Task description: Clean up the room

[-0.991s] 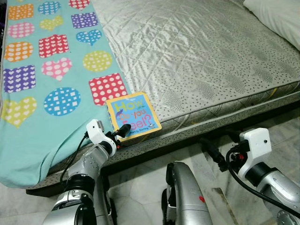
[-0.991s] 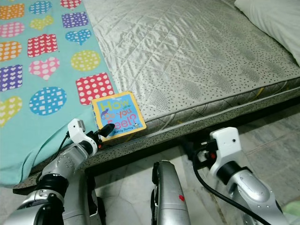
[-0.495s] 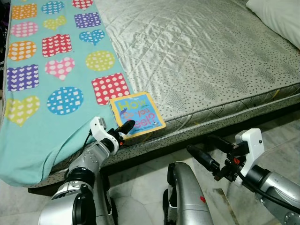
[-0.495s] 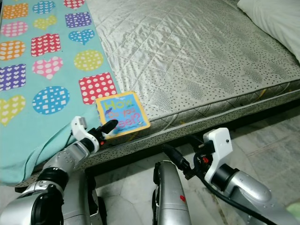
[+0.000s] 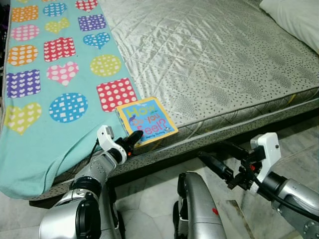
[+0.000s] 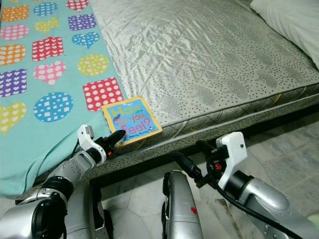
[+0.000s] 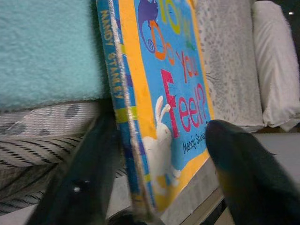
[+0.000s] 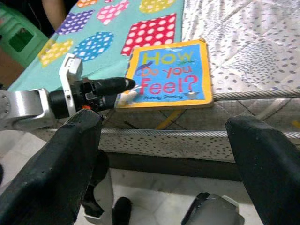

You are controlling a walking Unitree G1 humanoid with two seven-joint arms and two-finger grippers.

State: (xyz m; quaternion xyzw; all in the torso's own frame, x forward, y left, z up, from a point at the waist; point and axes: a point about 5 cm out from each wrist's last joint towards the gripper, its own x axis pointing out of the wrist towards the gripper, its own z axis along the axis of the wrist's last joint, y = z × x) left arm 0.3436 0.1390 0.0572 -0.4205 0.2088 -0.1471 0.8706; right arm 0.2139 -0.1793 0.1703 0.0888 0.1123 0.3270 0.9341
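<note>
On a marble-patterned floor (image 5: 149, 196) at the foot of a bed, the robot's right end effector (image 5: 222, 160) is held higher than the mattress top beside the bed frame, its two black fingers (image 8: 70, 159) spread wide with nothing between them and aimed across at a children's board book. Just beyond, the left end effector (image 6: 115, 139) reaches up to the mattress edge (image 5: 219, 127), where its fingers straddle the near corner of the book (image 5: 146, 120), one finger above the cover and one below; the wrist view puts the fingers on either side of the spine, close to it, though whether they press on it cannot be told. The book, titled "How Do You Feel?", lies flat at the very edge of the bed, its blue and yellow cover up and its near corner jutting past the mattress. It sits where a turquoise blanket (image 5: 30, 144) printed with dotted hearts, squares and circles meets the grey quilted bedcover (image 5: 214, 55). Farther back, a white pillow (image 5: 294, 17) rests at the far right corner of the bed.
</note>
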